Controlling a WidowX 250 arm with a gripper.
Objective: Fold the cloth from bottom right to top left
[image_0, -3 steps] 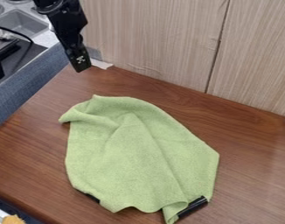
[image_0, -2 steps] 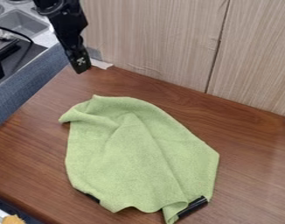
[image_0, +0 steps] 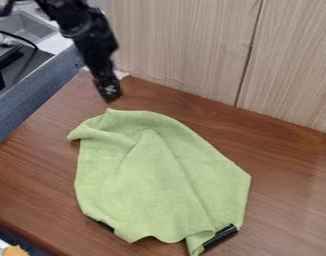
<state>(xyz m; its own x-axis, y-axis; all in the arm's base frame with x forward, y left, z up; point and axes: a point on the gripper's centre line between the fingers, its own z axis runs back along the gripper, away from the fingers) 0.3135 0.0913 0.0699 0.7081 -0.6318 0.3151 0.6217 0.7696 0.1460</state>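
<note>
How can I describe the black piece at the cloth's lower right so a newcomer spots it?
On the brown wooden table, find the green cloth and follow it to its lower right end. The black piece sticks out there on a slant, showing more than the thinner black strip at the cloth's lower left.

So the towel (image_0: 152, 180) looks like soft matt cloth, counter (image_0: 279, 155)'s smooth wood with a slight sheen.

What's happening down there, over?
Gripper hovering just beyond the cloth's top edge. Green cloth rumpled on table. Black object poking out underneath.
</note>
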